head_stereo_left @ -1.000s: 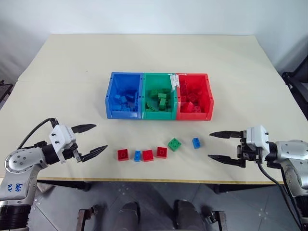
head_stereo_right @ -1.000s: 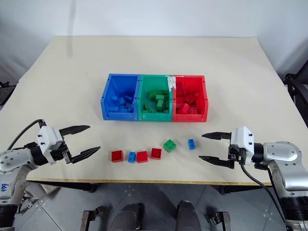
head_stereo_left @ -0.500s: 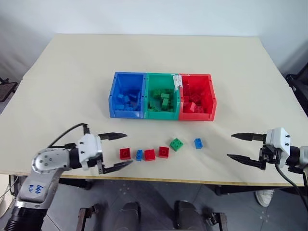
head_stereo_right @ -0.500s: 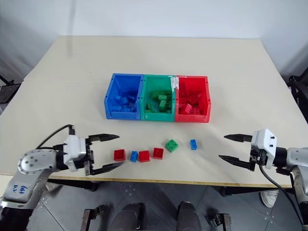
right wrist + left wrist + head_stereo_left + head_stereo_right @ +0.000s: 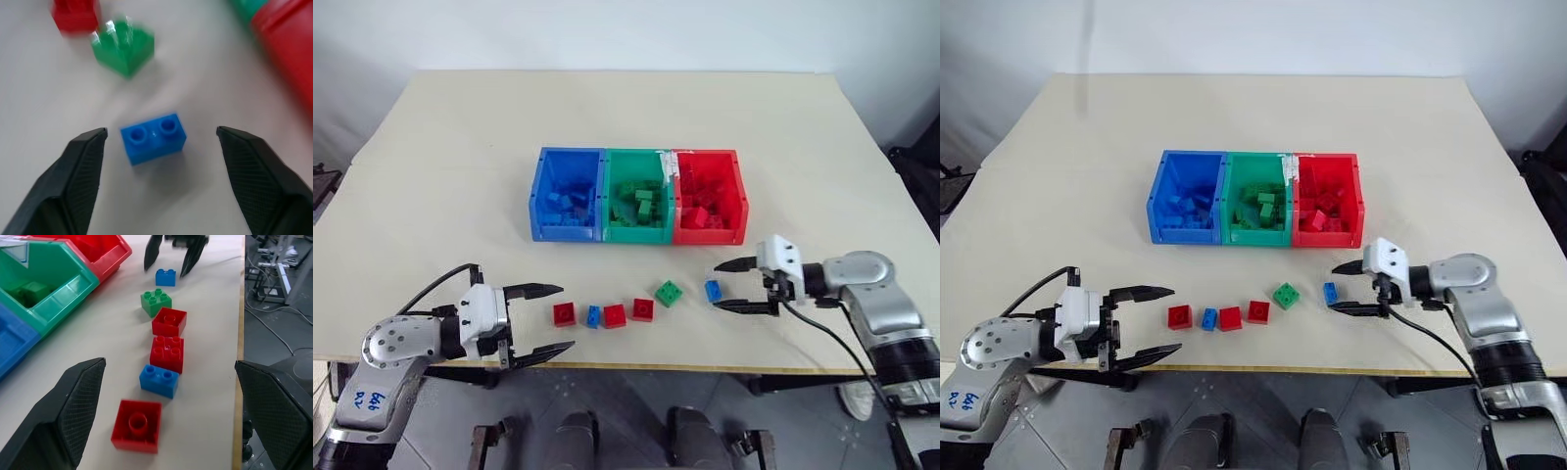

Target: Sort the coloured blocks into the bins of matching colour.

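Three joined bins stand mid-table: blue (image 5: 568, 194), green (image 5: 638, 194) and red (image 5: 709, 196), each holding several bricks. Near the front edge lies a row of loose blocks: red (image 5: 137, 425), blue (image 5: 159, 380), red (image 5: 167, 353), red (image 5: 168, 321), green (image 5: 156, 302) and a blue one (image 5: 154, 138) at the right end. My right gripper (image 5: 716, 286) is open, one finger on each side of that right-end blue block, with gaps showing on both sides. My left gripper (image 5: 1175, 318) is open wide at the row's left end, the leftmost red block lying between its fingers, untouched.
The table's front edge (image 5: 636, 367) runs just in front of the row of blocks. Bare tabletop (image 5: 460, 196) lies left of the bins, and more lies right of and behind them.
My right gripper has swung in to the left and down, now straddling the right-end blue block. My left gripper has moved right, closer to the leftmost red block. No block has moved.
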Motion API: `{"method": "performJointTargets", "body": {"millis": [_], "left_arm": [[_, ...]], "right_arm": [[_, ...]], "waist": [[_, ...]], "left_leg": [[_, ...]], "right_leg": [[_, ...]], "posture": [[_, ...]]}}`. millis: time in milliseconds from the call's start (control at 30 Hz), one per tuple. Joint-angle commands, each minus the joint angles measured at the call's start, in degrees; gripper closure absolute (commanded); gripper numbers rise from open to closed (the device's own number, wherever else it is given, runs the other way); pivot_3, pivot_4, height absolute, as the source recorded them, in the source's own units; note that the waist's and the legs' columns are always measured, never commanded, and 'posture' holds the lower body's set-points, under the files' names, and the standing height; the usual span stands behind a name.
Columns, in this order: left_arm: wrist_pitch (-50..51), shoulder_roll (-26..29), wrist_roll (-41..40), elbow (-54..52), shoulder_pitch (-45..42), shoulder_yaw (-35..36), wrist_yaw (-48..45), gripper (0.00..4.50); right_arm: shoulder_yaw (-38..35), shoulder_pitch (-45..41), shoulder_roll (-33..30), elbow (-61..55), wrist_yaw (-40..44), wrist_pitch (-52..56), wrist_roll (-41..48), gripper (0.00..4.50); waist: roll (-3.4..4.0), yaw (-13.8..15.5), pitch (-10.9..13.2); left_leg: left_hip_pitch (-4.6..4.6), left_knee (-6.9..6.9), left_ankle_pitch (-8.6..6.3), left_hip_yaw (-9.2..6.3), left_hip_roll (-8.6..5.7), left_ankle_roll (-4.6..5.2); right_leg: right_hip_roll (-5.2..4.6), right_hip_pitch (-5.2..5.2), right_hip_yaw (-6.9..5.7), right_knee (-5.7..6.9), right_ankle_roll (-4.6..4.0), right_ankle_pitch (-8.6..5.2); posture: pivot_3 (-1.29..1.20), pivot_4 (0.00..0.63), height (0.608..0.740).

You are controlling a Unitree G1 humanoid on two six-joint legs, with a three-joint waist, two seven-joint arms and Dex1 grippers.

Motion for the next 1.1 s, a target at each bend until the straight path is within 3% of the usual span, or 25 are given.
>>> {"method": "performJointTargets", "body": {"millis": [33,133,300,400,500,633,733,900,1100], "left_arm": [[-0.79,0.97,-1.5,-2.66,1.05,2.8,-0.44,0.0],[-1.14,0.8,-1.1,-2.38,1.53,4.02,-0.07,0.0],[-0.77,-1.25,-2.08,-2.13,2.84,8.04,3.57,0.0],[-1.13,-3.54,-2.28,-0.49,5.47,12.63,6.81,0.0],[-1.79,-5.12,-1.67,1.6,6.9,15.06,8.78,0.0],[-2.33,-6.38,-0.89,2.6,8.67,16.23,10.7,0.0],[-3.31,-6.88,-0.14,3.23,9.96,17.26,12.01,0.0],[-4.13,-7.54,0.5,2.6,10.73,17.98,13.89,0.0],[-4.33,-8.28,0.67,0.42,12.53,17.13,15.2,0.0]], "right_arm": [[0.92,-1.65,1.49,4.54,1.11,-3.49,-1.63,2.0],[1.23,-2.36,2.52,6.28,2.82,-5.22,-1.63,3.03],[-1.79,-2.47,4.27,-2.68,5.68,2.76,7.08,3.04],[-2.7,-9.38,10.4,-14.94,-4.03,21.35,15.22,3.04],[-1.07,-16.38,17.58,-17.85,-12.53,30.7,15.95,3.04],[4.01,-24.59,26.93,-10.56,-22.75,32.18,8.01,3.04],[8.71,-32.68,35.5,3.78,-33.0,25.94,-1.51,3.04],[6.39,-38.78,42.75,17.94,-39.69,17.07,-4.82,3.04],[4.67,-38.39,42.9,18.01,-35.32,11.84,-4.12,1.0]], "waist": [[-0.04,-0.02,-0.02],[-0.06,-0.18,-0.04],[-0.06,-0.31,-0.03],[0.06,-0.9,0.04],[0.16,-1.16,0.09],[-0.1,-0.19,-0.06],[-0.23,-0.32,-0.14],[-0.24,-0.7,-0.15],[-0.24,-1.23,-0.14]], "left_leg": [[0.0,0.0,0.0,0.0,0.0,0.0],[0.03,0.01,0.0,0.0,0.02,-0.01],[0.03,-0.03,0.0,0.0,0.04,-0.02],[0.02,-0.03,-0.01,0.0,0.08,-0.03],[0.02,-0.04,0.03,0.04,0.2,-0.14],[-0.01,-0.12,-0.01,0.02,0.2,-0.2],[-0.19,-0.08,-0.02,0.03,0.13,-0.17],[-0.33,-0.21,0.01,0.38,0.2,-0.22],[-0.29,-0.3,-0.01,0.53,0.24,-0.19]], "right_leg": [[0.0,0.01,0.0,0.0,0.0,0.0],[0.01,0.02,0.0,-0.01,-0.01,0.0],[0.02,0.0,-0.01,0.11,-0.01,0.0],[0.02,-0.04,0.0,0.14,-0.02,0.01],[0.09,-0.21,0.0,0.22,-0.14,0.06],[0.13,-0.4,-0.01,0.42,-0.24,0.02],[0.07,-0.58,-0.02,0.48,-0.28,0.04],[0.06,-1.02,-0.02,0.65,-0.31,0.06],[0.06,-1.04,-0.03,0.58,-0.31,0.06]], "posture": [[0.0,0.15,0.74],[0.0,0.15,0.74],[0.0,0.15,0.74],[0.0,0.15,0.74],[0.0,0.15,0.74],[0.0,0.15,0.74],[0.0,0.15,0.74],[0.0,0.15,0.74],[0.0,0.15,0.74]]}}
